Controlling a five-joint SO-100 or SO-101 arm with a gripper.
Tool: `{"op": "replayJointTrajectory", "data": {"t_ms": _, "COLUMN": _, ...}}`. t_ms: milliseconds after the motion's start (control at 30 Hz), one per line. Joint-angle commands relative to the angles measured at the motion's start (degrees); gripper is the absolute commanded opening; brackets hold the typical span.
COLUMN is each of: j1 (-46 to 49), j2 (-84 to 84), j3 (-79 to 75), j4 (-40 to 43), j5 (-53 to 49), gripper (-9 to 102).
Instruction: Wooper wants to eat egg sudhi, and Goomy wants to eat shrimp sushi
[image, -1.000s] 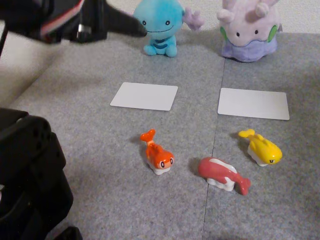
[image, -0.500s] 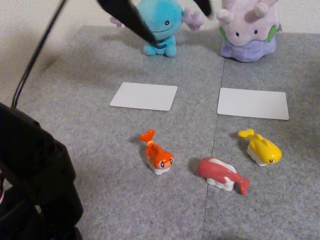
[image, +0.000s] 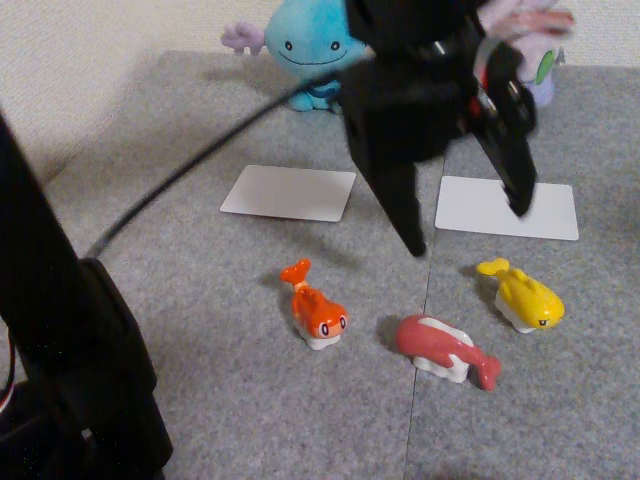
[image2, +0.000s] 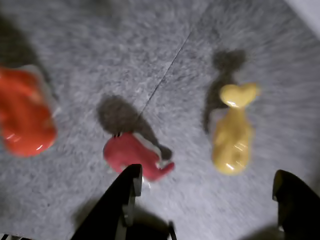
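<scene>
My black gripper (image: 466, 225) hangs open above the mat, between the two white cards and just behind the yellow egg sudhi (image: 525, 297). In the wrist view the egg sudhi (image2: 232, 135) lies ahead of the open gripper (image2: 207, 177), nearer the right finger, with nothing held. The orange shrimp sushi (image: 318, 310) sits at centre-left of the mat and shows at the left edge of the wrist view (image2: 25, 117). Wooper (image: 305, 40), light blue, stands at the back. Goomy (image: 545, 65) is mostly hidden behind the arm.
A red-pink fish toy (image: 445, 348) lies between the two sushi, just ahead of the left finger (image2: 125, 200) in the wrist view. Two white cards (image: 290, 192) (image: 510, 208) lie flat on the grey mat. The arm's black base (image: 70, 380) fills the lower left, with a cable (image: 180, 180).
The arm has swung from the upper left across to the middle-right of the mat and come down, now covering Goomy. The toys have not moved.
</scene>
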Motion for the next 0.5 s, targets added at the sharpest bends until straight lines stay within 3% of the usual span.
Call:
{"op": "replayJointTrajectory", "data": {"t_ms": 0, "j1": 0.5, "j2": -2.5, "j3": -2.3, "j4": -3.3, "j5": -0.2, "gripper": 30}}
{"op": "replayJointTrajectory", "data": {"t_ms": 467, "j1": 3.4, "j2": -7.3, "j3": -2.4, "j4": -12.1, "j5": -0.6, "gripper": 30}}
